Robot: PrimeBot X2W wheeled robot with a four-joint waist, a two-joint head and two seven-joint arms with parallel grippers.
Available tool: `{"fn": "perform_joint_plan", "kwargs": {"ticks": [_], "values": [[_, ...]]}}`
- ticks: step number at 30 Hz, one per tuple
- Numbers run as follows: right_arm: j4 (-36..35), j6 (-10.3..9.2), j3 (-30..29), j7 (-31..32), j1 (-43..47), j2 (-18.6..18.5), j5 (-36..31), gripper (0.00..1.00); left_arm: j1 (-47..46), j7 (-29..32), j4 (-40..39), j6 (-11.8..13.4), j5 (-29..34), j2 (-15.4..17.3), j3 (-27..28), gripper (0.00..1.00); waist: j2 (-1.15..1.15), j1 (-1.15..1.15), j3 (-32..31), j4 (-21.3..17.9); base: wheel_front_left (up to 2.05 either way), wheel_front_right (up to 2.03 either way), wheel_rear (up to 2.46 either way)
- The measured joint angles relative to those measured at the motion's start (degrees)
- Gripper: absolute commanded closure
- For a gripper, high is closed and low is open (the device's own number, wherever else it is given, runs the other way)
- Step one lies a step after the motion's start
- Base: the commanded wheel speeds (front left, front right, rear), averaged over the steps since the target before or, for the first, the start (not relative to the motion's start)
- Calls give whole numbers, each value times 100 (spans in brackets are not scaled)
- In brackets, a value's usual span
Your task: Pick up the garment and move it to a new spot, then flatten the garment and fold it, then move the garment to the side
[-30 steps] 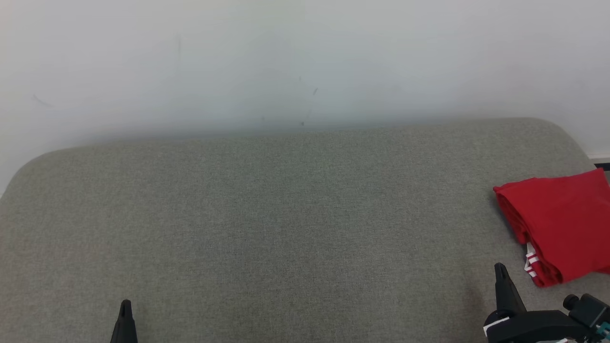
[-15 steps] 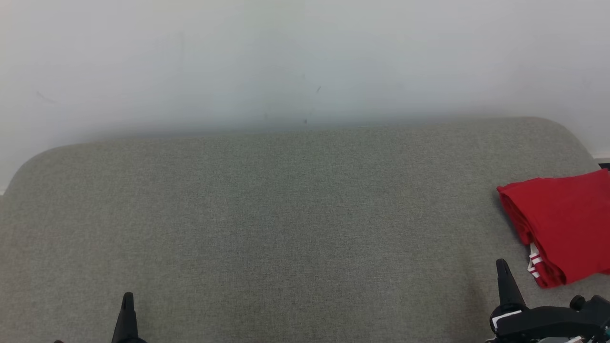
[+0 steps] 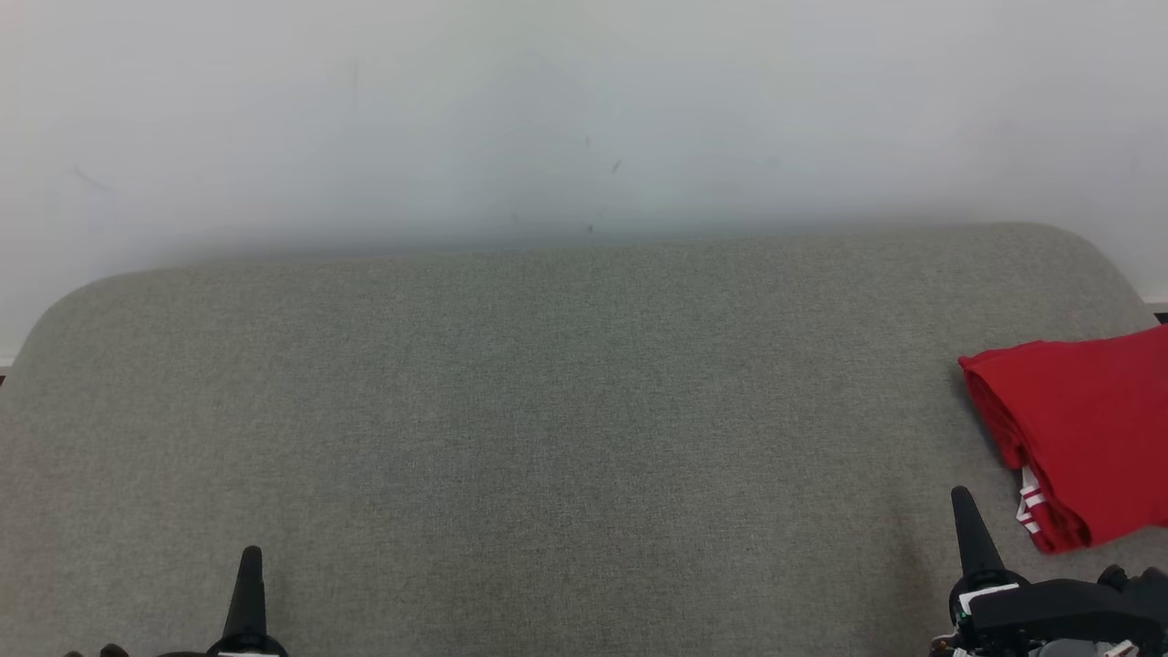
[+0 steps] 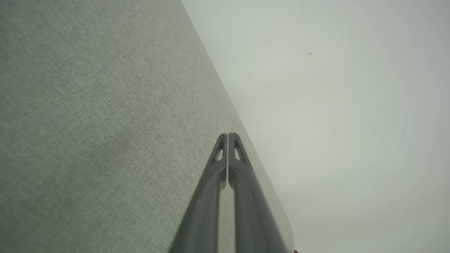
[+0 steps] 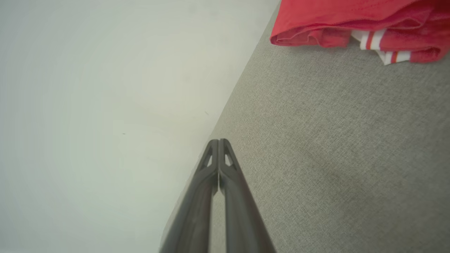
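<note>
Garment (image 3: 1077, 438) first: you have the red piece lying folded at the far right end of the grey cushion (image 3: 547, 411), partly cut off by the right edge of the head view. Its folded edge faces the middle of the cushion, and a bit of white trim (image 5: 381, 45) with red stripes pokes out from between the layers at the near corner. Your right gripper (image 5: 218, 140) sits near that corner, close to the cloth but apart from it, with both fingers pressed together along their length and nothing between them. Your left gripper (image 4: 227, 135) is well apart from the garment, low at the left side of the cushion, its fingers likewise closed tight and empty. Both point toward the pale wall (image 3: 547, 109) behind the cushion. Between the two grippers the grey weave lies smooth.
</note>
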Motion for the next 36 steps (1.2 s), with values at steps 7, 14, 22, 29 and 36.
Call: {"fn": "perform_joint_plan", "kwargs": {"ticks": [7, 14, 22, 29, 36], "values": [[-58, 0, -24, 89, -12, 10, 408, 100, -42, 101, -9, 0, -372, 3, -8, 100, 0, 0, 17, 23, 0, 0, 0], [-116, 0, -44, 181, -18, 19, 799, 100, -89, 191, -30, 0, -726, 5, -15, 100, 0, 0, 34, 45, 0, 0, 0], [-176, 0, -65, 266, -42, 25, 1230, 100, -137, 290, -46, -1, -1099, 9, -23, 100, 0, 0, 53, 70, 0, 0, 0], [-221, 0, -85, 356, -52, 32, 1569, 100, -191, 369, -64, -2, -1424, 11, -27, 100, 0, 0, 70, 92, 0, 0, 0], [-267, 0, -102, 431, -64, 36, 1884, 100, -226, 446, -78, -20, -1717, 12, -33, 100, 0, 0, 87, 114, 0, 0, 0]]}}
